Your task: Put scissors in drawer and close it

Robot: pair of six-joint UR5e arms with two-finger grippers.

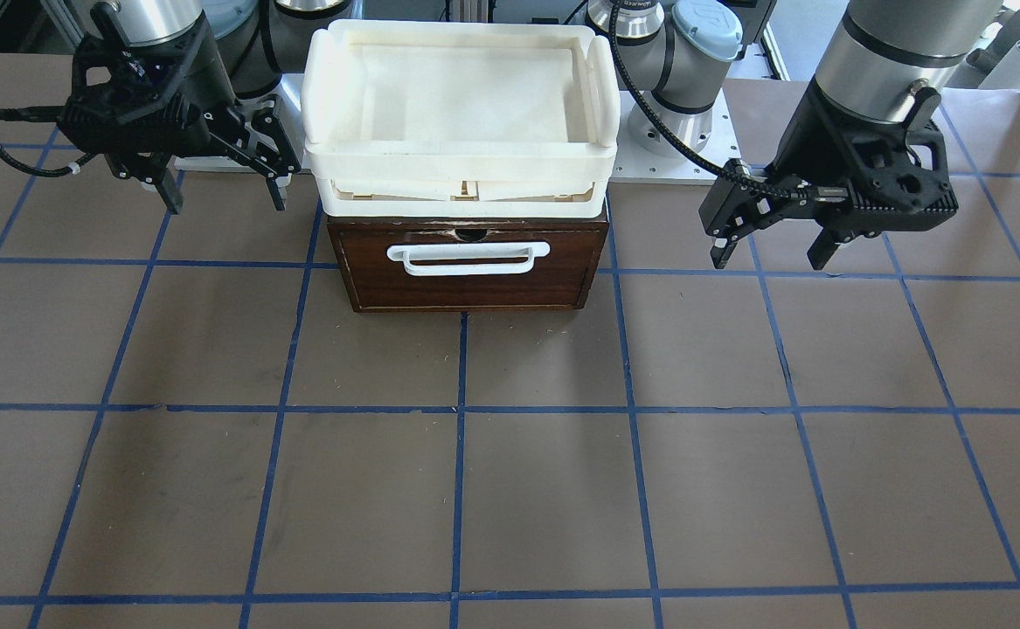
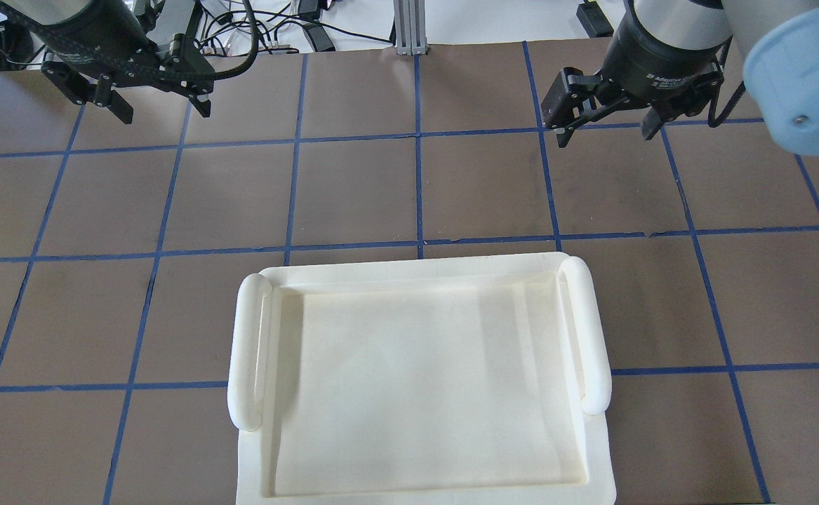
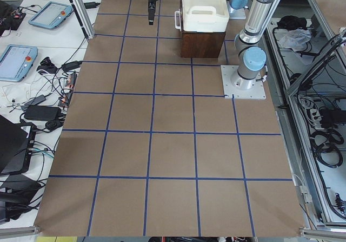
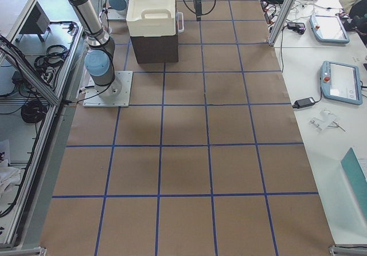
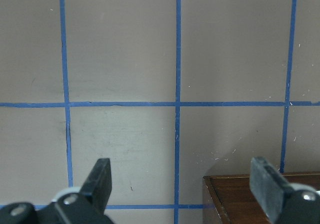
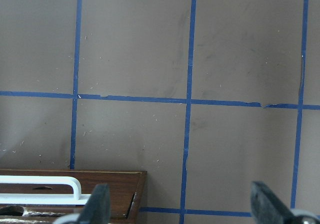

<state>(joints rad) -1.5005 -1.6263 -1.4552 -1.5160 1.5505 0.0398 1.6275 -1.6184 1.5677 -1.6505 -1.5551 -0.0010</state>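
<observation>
My left tool (image 1: 769,253) and right tool (image 1: 226,203) hang with fingers spread wide and empty on either side of the drawer (image 1: 475,288). It sits shut at the middle of the tabletop's (image 1: 544,489) robot-side edge. The front-facing camera shows me its white handle (image 1: 468,259); overhead, only the white tray (image 2: 244,351) stacked on top appears.
</observation>
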